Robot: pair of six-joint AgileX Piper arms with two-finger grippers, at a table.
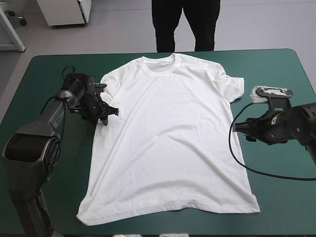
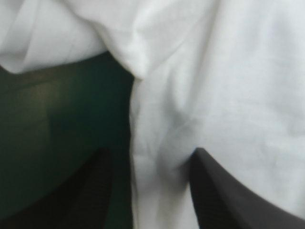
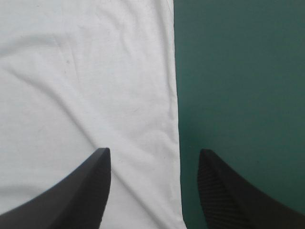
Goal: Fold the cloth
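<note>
The white T-shirt (image 1: 170,133) lies spread flat on the teal-green cover, collar toward the far edge. My left gripper (image 1: 109,112) is open at the shirt's left side edge, just below the left sleeve. In the left wrist view the shirt's edge (image 2: 138,143) runs between the fingers of my left gripper (image 2: 150,164), one finger (image 2: 95,181) over the cover, the other over cloth. My right gripper (image 1: 238,126) is open at the shirt's right side edge. The right wrist view shows that edge (image 3: 172,119) between the fingers of my right gripper (image 3: 153,160).
Bare teal-green cover (image 1: 281,79) surrounds the shirt on both sides and along the near edge. The shirt's collar (image 1: 159,63) lies close to the table's far edge.
</note>
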